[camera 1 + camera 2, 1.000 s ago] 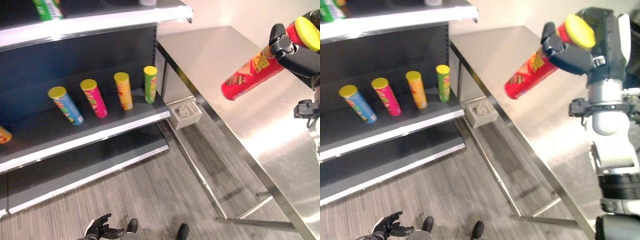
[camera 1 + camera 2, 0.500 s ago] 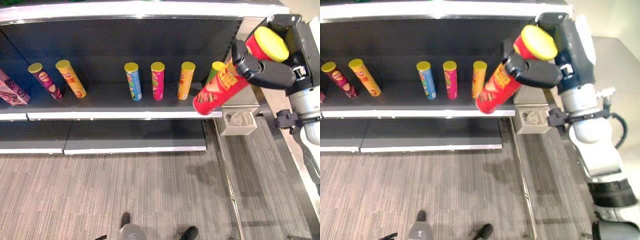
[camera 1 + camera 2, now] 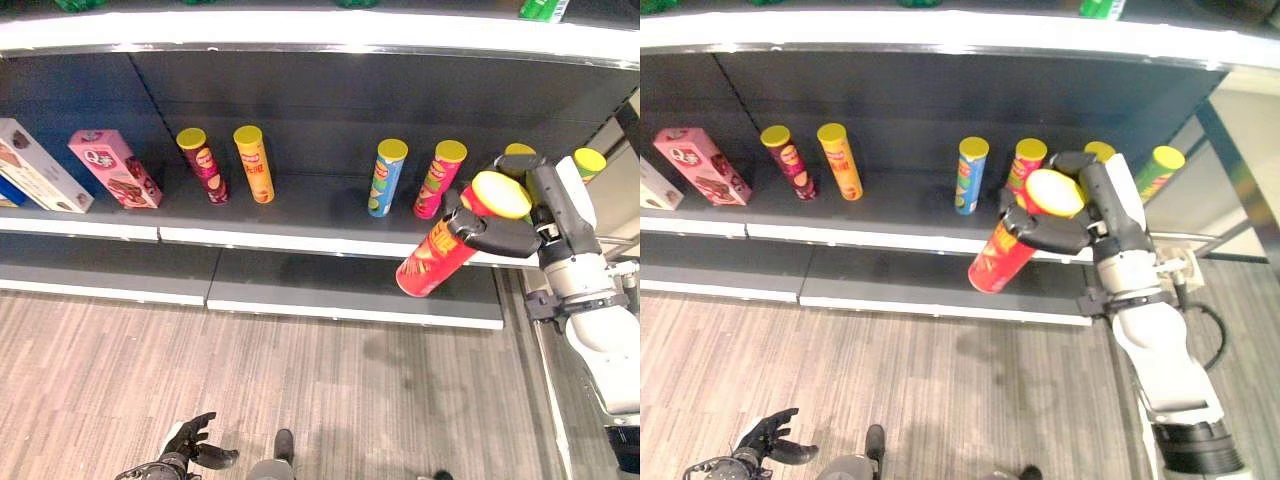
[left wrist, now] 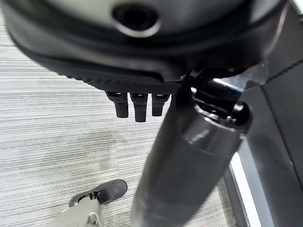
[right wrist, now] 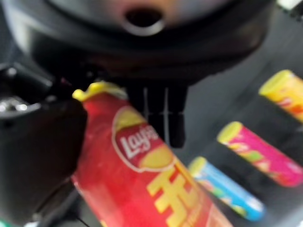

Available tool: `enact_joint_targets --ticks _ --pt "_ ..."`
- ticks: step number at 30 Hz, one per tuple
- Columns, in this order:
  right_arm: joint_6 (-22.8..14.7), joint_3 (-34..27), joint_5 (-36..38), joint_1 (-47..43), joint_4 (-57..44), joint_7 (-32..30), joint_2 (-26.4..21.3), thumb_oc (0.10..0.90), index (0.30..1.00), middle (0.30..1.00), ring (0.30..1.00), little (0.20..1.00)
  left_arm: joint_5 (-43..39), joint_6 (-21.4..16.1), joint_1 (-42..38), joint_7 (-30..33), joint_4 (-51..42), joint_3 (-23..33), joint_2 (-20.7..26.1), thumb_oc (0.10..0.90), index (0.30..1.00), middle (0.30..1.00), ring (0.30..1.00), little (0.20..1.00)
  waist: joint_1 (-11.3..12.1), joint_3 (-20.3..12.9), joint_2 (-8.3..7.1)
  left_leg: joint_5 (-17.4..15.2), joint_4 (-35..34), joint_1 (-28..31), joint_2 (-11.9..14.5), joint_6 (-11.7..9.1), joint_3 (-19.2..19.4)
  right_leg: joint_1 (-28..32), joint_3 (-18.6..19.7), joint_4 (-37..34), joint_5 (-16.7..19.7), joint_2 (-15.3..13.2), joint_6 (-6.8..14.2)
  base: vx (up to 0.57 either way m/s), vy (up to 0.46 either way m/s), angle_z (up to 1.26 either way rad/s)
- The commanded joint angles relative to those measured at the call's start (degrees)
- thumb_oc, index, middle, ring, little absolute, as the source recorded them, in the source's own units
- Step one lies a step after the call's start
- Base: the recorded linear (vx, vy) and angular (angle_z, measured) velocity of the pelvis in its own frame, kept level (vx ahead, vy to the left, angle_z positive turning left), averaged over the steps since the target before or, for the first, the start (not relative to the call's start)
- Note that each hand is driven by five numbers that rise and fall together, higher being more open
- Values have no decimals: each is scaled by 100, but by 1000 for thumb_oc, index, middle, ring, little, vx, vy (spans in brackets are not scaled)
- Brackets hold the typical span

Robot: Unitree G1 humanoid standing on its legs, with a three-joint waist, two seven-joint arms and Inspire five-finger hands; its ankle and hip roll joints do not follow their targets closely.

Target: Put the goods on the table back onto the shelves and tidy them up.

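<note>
My right hand point(image 3: 525, 228) is shut on a red crisps can point(image 3: 438, 260) with a yellow lid, gripping it near the lid. The can hangs tilted, base down, in front of the middle shelf's point(image 3: 300, 243) right end, just before the pink can point(image 3: 440, 180). In the right wrist view the thumb point(image 5: 38, 156) and fingers point(image 5: 156, 113) wrap the red can point(image 5: 142, 179). Along the shelf stand a maroon can point(image 3: 203, 165), an orange can point(image 3: 254, 163), a blue can point(image 3: 386, 178) and a green can point(image 3: 588, 162). My left hand point(image 3: 765, 440) hangs low over the floor, fingers relaxed.
A pink box point(image 3: 110, 168) and a white box point(image 3: 35, 180) stand at the shelf's left. Free shelf room lies between the orange and blue cans. A lower shelf point(image 3: 340, 290) sits beneath and an upper shelf edge point(image 3: 300, 30) above. Grey wood-look floor point(image 3: 350, 390) lies in front.
The camera has swung further left along the shelves, so the boxes now show. My right hand has come lower with the red can, level with the middle shelf's front edge.
</note>
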Motion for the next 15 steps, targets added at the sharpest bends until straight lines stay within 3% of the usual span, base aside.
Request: enact_joint_targets --ticks 1,2,3,5,8,11,12,15 --pt "-462 -329 -106 -983 -617 -226 -420 400 300 300 300 300 83 -101 268 39 -34 11 197 800 900 900 900 900 124 -176 -129 -172 -413 165 -314 28 -55 124 -212 -49 -541 724 59 -57 81 -2" --pt "-462 -107 -149 -1145 -543 -271 -482 400 300 300 300 300 99 -81 252 43 -84 -68 180 800 900 900 900 900 129 -85 -193 -168 -413 140 -428 15 -62 123 -21 -396 -619 1116 -38 -61 40 -1" --pt "-464 -96 -150 -1164 -533 -275 -486 400 300 300 300 300 99 -79 249 43 -86 -62 176 800 900 900 900 900 122 -84 -194 -146 -413 124 -431 18 -62 122 -24 -425 -586 1118 -44 0 0 0" --pt "-433 109 -279 -1266 -540 -242 -444 400 300 300 300 300 28 -100 282 29 -134 -41 99 800 900 900 900 900 127 -89 -252 -146 -413 93 -526 18 -167 273 355 -838 -494 1284 -53 53 -26 -6" --pt "-415 405 -392 -1393 -463 -279 -328 400 300 300 300 300 -131 -106 345 70 -167 5 -68 800 900 900 900 900 199 -88 -261 -212 -223 74 -544 23 -242 463 500 -1101 -390 1340 -90 69 -51 4" --pt "-395 586 -586 -1463 -406 -311 -268 400 300 300 300 300 -255 -98 345 116 -406 -95 -161 800 900 900 900 900 260 119 -224 -423 719 -421 -592 -54 -483 612 385 -1187 -434 1266 -172 0 -49 29" --pt "-398 596 -589 -1474 -399 -315 -269 400 300 300 300 300 -256 -97 346 117 -408 -92 -164 800 900 900 900 900 244 119 -220 -440 756 -442 -592 -55 -496 616 373 -1193 -433 1268 -172 -6 6 87" --pt "-266 828 -938 -1682 -260 -438 -293 400 300 300 300 300 -321 -98 332 187 -343 -136 -243 800 900 900 900 900 319 167 -207 -209 802 -763 -296 -196 -598 747 305 -1253 -515 1147 -134 51 103 44"
